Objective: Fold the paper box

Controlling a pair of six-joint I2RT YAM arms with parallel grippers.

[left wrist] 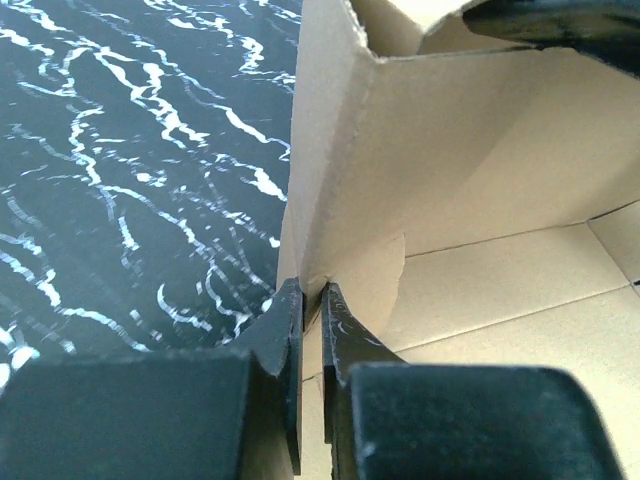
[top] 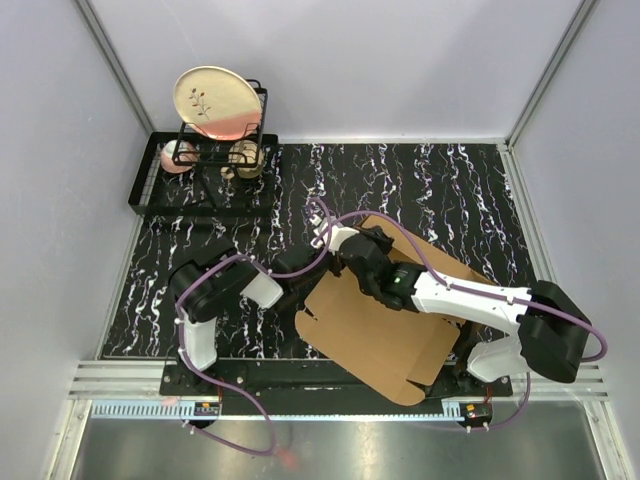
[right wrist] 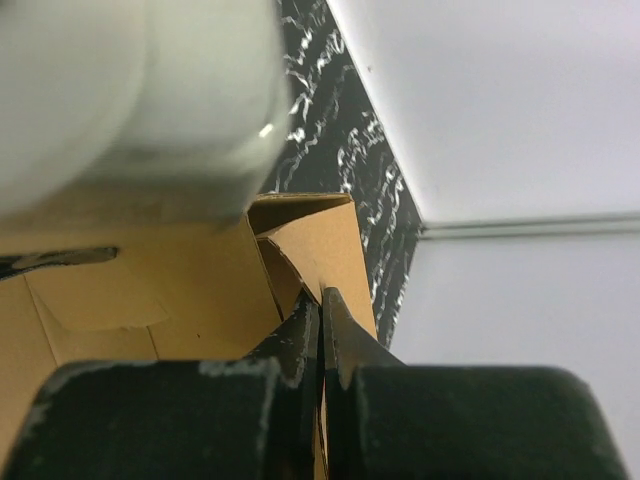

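The paper box (top: 375,325) is a brown die-cut cardboard sheet lying on the black marbled table (top: 430,190), its near edge over the table front. My left gripper (left wrist: 311,295) is shut on a raised side wall of the box (left wrist: 400,170), pinching its edge; in the top view it (top: 318,262) sits at the sheet's far left corner. My right gripper (right wrist: 321,297) is shut on a folded-up cardboard flap (right wrist: 320,245); in the top view it (top: 352,250) is close beside the left gripper. The right arm hides the sheet's middle.
A black wire dish rack (top: 200,175) with a cream plate (top: 215,100) and two cups stands at the far left of the table. Grey walls enclose the table on three sides. Purple cables loop over both arms.
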